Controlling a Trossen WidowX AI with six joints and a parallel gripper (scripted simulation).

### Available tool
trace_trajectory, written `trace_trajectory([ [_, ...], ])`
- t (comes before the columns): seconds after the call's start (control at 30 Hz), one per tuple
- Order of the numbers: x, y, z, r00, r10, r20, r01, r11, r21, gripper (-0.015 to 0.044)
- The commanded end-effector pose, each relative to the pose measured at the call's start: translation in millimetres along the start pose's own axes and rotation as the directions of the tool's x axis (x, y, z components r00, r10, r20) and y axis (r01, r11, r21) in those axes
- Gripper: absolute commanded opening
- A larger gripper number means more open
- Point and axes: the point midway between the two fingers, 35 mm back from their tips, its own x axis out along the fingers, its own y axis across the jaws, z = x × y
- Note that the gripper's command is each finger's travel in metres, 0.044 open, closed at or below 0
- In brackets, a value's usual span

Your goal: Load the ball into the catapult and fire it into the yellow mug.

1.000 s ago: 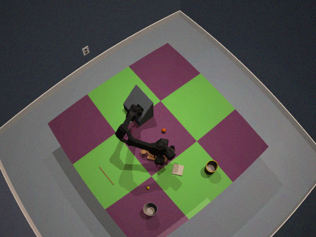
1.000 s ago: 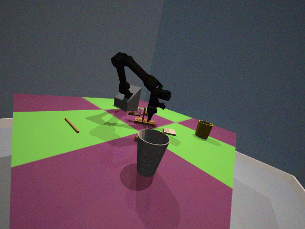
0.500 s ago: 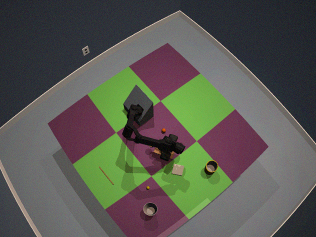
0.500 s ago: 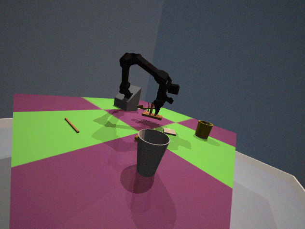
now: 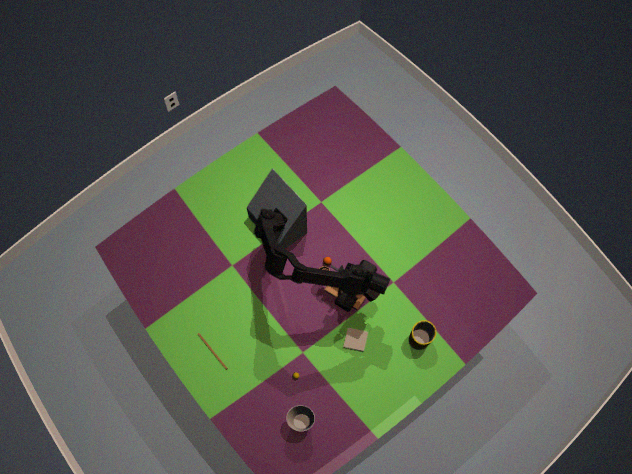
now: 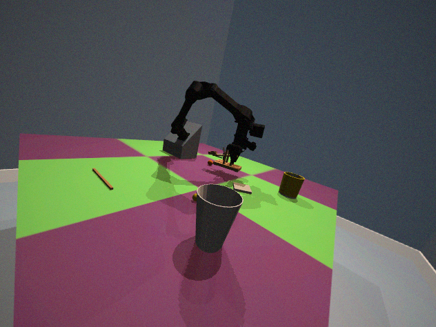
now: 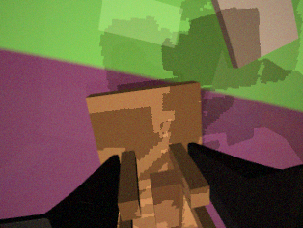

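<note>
Wooden catapult [image 5: 358,301] [image 6: 227,165] [image 7: 145,123] sits clamped in the claw [image 5: 348,304] [image 6: 232,162] [image 7: 153,155].

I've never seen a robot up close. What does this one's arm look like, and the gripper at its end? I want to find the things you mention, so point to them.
The arm [image 5: 316,276] [image 6: 228,100] is matte black, with slim links and chunky joints. The gripper [image 6: 233,162] [image 7: 153,155] has black, tapering fingers. I see no markings or cables.

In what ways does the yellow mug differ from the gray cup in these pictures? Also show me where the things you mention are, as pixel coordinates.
The yellow mug [image 5: 412,342] [image 6: 291,185] has nearly straight sides, while the gray cup [image 5: 289,421] [image 6: 213,225] widens clearly towards its top. The mug's rim is bright yellow; the cup's is pale. The mug stands on a green square, the cup on a purple one. Both stand upright, with open tops.
</note>
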Motion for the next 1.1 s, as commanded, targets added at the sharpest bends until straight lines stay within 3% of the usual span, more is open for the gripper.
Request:
trace_trajectory([
  [0.0, -3, 0, 3, 1.0, -0.001, 0.013, 0.001, 1.0, 0.009, 0.0],
  [1.07, 40, 0, 2, 1.0, 0.005, 0.001, -0.005, 1.0, 0.012, 0.0],
])
